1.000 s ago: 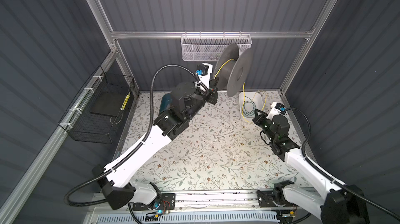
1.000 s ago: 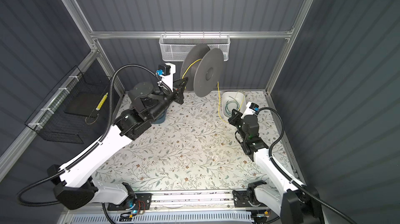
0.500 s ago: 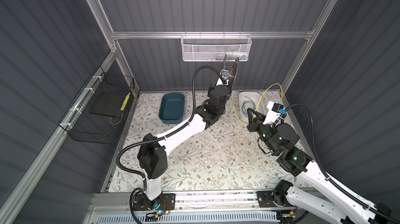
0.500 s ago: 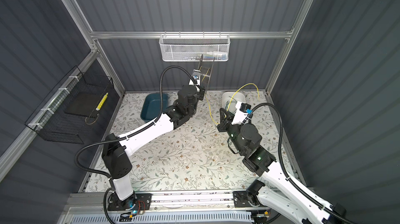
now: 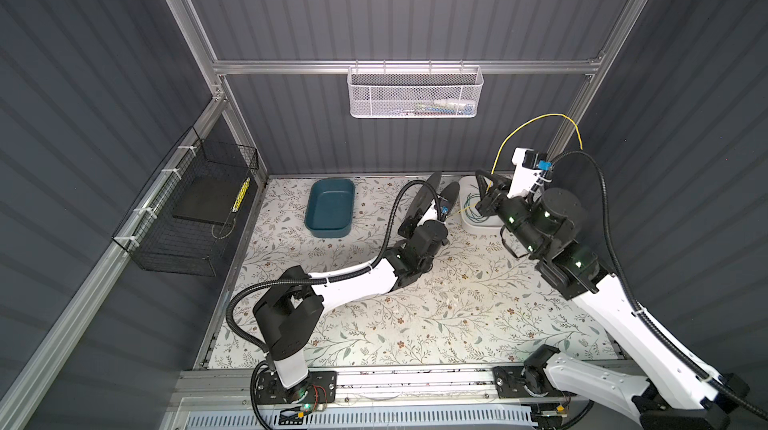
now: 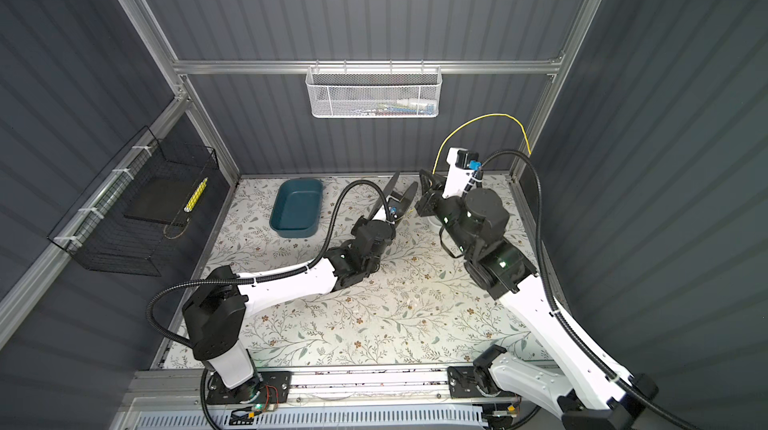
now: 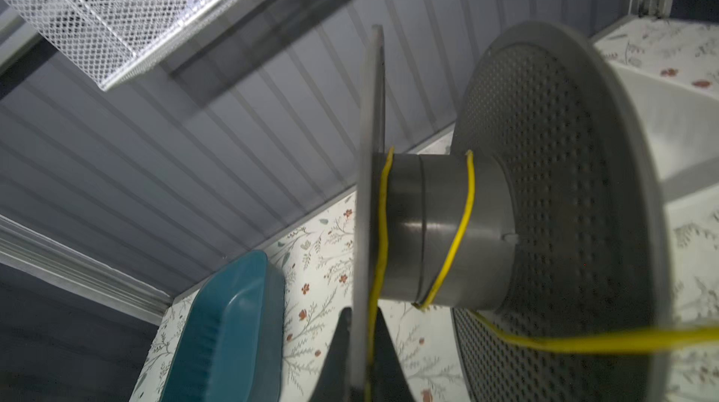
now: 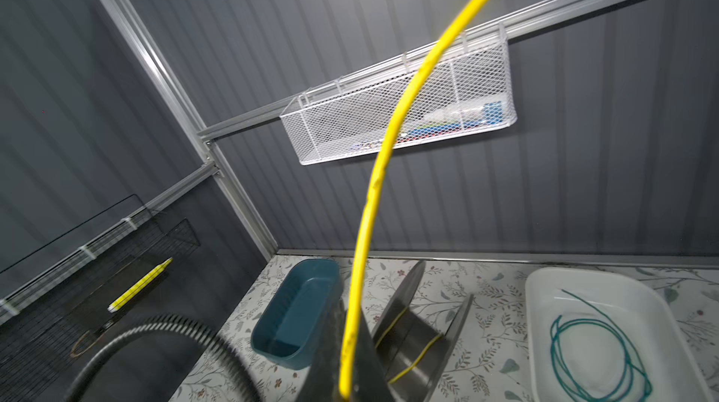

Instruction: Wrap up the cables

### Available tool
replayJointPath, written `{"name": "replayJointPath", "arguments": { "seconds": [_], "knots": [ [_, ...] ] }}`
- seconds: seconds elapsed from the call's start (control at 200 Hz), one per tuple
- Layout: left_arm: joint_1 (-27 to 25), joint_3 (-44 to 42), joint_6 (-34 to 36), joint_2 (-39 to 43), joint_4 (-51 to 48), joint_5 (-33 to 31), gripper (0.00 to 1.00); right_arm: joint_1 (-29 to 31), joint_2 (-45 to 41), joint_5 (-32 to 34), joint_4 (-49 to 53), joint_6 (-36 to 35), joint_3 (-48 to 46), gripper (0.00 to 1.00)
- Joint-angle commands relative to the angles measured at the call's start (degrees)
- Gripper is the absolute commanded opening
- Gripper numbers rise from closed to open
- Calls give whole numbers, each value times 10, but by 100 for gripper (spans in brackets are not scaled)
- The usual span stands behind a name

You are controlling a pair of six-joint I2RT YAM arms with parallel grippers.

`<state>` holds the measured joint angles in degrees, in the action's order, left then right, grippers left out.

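Item, tabletop point(image 5: 415, 315): floral-printed sheet, with both arm bases on the rail at its near edge. Item, left pincer point(image 7: 360, 345): reached to the far middle of the tabletop, its jaws clamped on the rim of the plain thin flange of a grey spool point(image 7: 439, 225). The spool's other flange is perforated. Whether the spool touches the tabletop cannot be told. Item, yellow cable point(image 5: 536, 117): two loose turns around the spool's hub, one against the thin flange and one mid-hub. From there it runs across to the right pincer point(image 8: 346, 357), whose jaws are closed on it. Beyond the jaws it rises in a high arc above the right wrist and comes down near the far right post. Item, white tray point(image 8: 591, 272): on the tabletop in the far right corner, just beside the spool, holding the green cable point(image 8: 553, 341) in loose coils. Item, teal tray point(image 5: 330, 209): at the far edge, left of the spool and apart from it. Item, black wire basket point(image 5: 183, 215): on the left wall, with a yellow stick point(image 5: 241, 195) inside. Item, white mesh basket point(image 5: 413, 93): hung from the rail on the back wall
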<state>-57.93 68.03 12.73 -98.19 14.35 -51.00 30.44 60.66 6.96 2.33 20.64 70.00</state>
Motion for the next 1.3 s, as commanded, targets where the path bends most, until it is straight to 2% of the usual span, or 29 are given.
{"name": "replayJointPath", "arguments": {
  "seconds": [0.0,0.25,0.405,0.425,0.505,0.66,0.78,1.19,1.295],
  "knots": [
    [15,-57,-55,27,-87,-52,0,-46,-4,-73,-40,20,81,0],
    [1,-117,-117,66,-163,-49,0,-145,57,-168,-28,69,146,0],
    [-17,-128,-142,90,-213,-9,0,-223,75,-256,-82,131,113,0],
    [-21,-128,-143,92,-222,-3,0,-231,78,-283,-93,142,105,0],
    [-37,-118,-148,96,-258,15,0,-260,94,-314,-139,183,70,0],
    [-54,-106,-165,104,-332,25,0,-312,132,-334,-221,243,11,0],
    [-56,-121,-181,122,-359,25,0,-346,161,-353,-250,277,6,0],
    [-75,-100,-199,117,-404,49,0,-375,233,-380,-291,329,-10,6],
    [-77,-93,-200,113,-409,52,0,-376,243,-381,-291,331,-12,11]
  ]
}}
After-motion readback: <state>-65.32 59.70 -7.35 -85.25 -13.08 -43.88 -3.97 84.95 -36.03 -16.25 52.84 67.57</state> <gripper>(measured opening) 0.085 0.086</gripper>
